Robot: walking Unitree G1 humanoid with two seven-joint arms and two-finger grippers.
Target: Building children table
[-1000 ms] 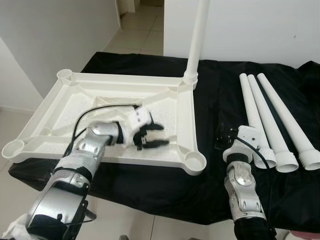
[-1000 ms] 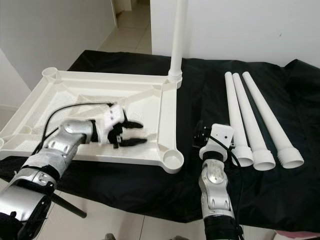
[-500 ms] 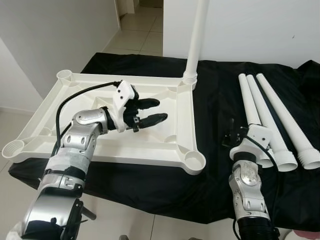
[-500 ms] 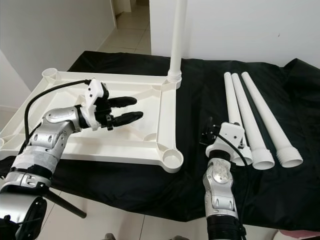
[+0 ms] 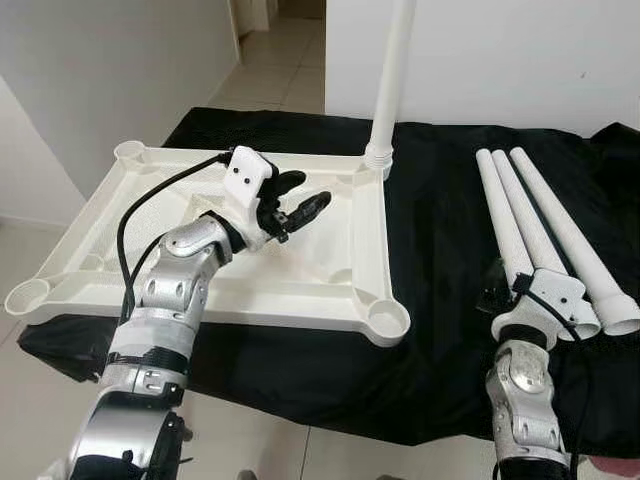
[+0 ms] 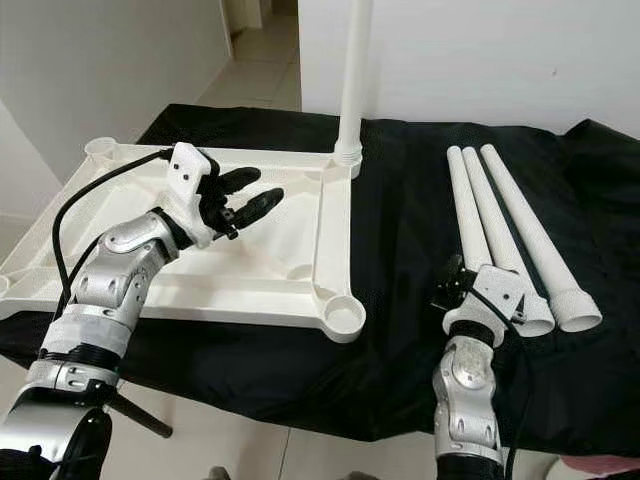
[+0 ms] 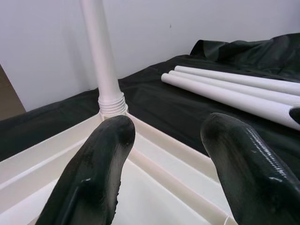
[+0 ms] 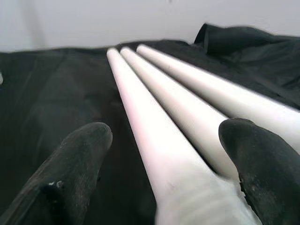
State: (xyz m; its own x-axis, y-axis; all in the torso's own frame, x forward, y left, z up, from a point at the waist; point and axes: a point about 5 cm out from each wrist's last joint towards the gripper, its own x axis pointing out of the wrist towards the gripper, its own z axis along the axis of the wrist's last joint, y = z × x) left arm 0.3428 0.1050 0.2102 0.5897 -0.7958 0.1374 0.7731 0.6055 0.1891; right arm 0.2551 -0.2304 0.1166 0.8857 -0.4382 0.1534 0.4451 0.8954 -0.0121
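Note:
The white table top (image 5: 250,316) lies upside down on black cloth. One white leg (image 5: 386,90) stands upright in its far right corner socket. Three loose white legs (image 5: 533,225) lie side by side on the cloth to the right. My left gripper (image 5: 305,192) hovers open over the table top's middle, pointing toward the upright leg (image 7: 101,56) with nothing between its fingers. My right gripper (image 8: 168,140) is open at the near ends of the loose legs, its fingers (image 8: 77,154) on either side of the leftmost leg (image 8: 154,140).
Empty leg sockets sit at the near right corner (image 5: 388,320), near left corner (image 5: 25,297) and far left corner (image 5: 128,150). The black cloth (image 5: 440,230) covers the surface up to a white wall behind. Tiled floor lies to the left.
My left gripper has lifted from the table top's near edge and swung toward the far right corner. My right gripper has shifted right, to the ends of the loose legs.

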